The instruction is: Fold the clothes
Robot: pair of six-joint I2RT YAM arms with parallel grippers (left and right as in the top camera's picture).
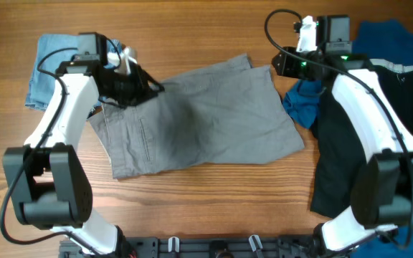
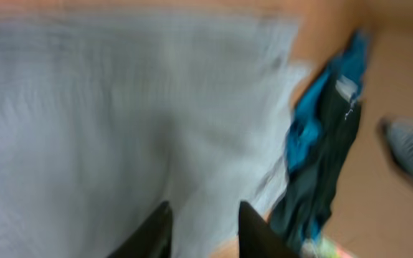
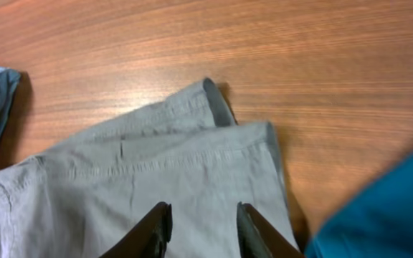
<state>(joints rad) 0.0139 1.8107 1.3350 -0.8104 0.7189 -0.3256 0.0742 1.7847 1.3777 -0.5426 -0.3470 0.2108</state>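
The left arm (image 1: 59, 115) climbs from its base at the lower left of the overhead frame, its white link slanting up and right to a bent wrist. The left gripper (image 1: 143, 87) points right, toward the upper centre. In the blurred left wrist view its two dark fingers (image 2: 156, 233) stand parted at the bottom edge. The right arm (image 1: 371, 115) rises from the lower right, and its right gripper (image 1: 282, 64) points left near the top, with a green light on the wrist and both fingers (image 3: 253, 229) likewise spread apart.
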